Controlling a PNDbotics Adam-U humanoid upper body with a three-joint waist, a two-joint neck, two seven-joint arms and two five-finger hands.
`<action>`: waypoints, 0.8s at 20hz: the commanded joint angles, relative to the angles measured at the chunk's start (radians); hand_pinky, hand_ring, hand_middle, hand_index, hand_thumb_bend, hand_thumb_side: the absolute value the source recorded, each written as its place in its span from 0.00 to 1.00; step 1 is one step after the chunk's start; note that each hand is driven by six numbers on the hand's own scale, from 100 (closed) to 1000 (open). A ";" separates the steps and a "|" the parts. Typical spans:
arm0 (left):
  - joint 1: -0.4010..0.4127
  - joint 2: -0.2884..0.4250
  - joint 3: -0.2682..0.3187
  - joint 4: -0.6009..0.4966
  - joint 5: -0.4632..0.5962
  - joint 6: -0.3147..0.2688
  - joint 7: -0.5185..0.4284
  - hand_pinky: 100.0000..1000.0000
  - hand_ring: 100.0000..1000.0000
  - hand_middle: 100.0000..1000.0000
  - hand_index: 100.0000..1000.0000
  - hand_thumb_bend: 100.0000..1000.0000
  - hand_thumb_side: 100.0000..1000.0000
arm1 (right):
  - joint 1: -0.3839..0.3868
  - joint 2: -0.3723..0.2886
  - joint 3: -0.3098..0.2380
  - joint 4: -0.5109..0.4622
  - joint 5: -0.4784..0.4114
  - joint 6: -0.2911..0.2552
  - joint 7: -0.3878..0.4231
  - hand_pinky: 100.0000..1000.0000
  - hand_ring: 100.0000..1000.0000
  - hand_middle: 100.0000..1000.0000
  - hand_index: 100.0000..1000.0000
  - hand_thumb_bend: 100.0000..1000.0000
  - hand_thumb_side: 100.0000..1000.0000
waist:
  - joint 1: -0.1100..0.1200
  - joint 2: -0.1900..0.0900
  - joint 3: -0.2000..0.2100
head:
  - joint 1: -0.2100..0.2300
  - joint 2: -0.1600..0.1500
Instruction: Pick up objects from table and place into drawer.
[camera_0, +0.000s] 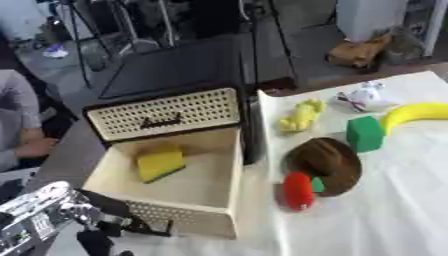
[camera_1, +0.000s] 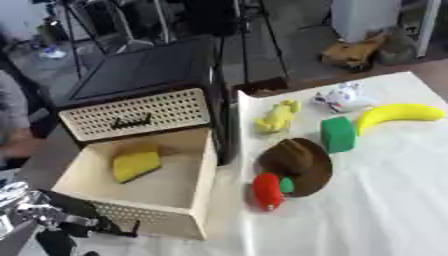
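Note:
The pulled-out cream drawer (camera_0: 213, 192) holds a yellow block (camera_0: 160, 163). My left hand (camera_0: 98, 227) is at the lower left, by the drawer's perforated front; its dark fingers curl near the front panel, and I cannot make out whether they hold the handle. On the white cloth to the right lie a red oblong object (camera_0: 297, 190) and a small green piece (camera_0: 317, 185) beside a brown brimmed hat (camera_0: 331, 162). Further back are a green block (camera_0: 364, 133), a banana (camera_0: 415, 113), a yellow toy (camera_0: 302, 115) and a white and red thing (camera_0: 362, 97). My right hand does not show.
The cabinet (camera_0: 166, 117) with a shut perforated upper drawer stands behind the open one, with a black top. A person's sleeve (camera_0: 17, 120) is at the far left edge. The white cloth (camera_0: 385, 220) stretches bare toward the lower right.

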 joint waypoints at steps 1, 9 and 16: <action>-0.021 0.033 0.001 -0.044 0.029 -0.005 -0.002 0.00 0.00 0.00 0.83 0.00 0.47 | -0.006 -0.023 -0.002 -0.016 0.006 0.003 -0.001 0.67 0.78 0.70 0.78 0.00 1.00 | -0.010 -0.015 0.002 | -0.003 -0.002; -0.021 0.022 -0.020 -0.083 0.149 0.128 -0.002 0.00 0.00 0.00 0.80 0.00 0.53 | 0.009 -0.027 -0.004 -0.016 0.011 0.008 -0.002 0.67 0.78 0.70 0.78 0.00 1.00 | -0.002 -0.029 0.020 | -0.019 0.015; -0.030 0.000 -0.064 -0.039 0.079 0.145 -0.002 0.00 0.00 0.00 0.82 0.00 0.51 | 0.009 -0.028 -0.001 -0.016 0.013 0.016 -0.001 0.67 0.78 0.70 0.78 0.00 1.00 | 0.011 -0.033 0.018 | -0.007 0.018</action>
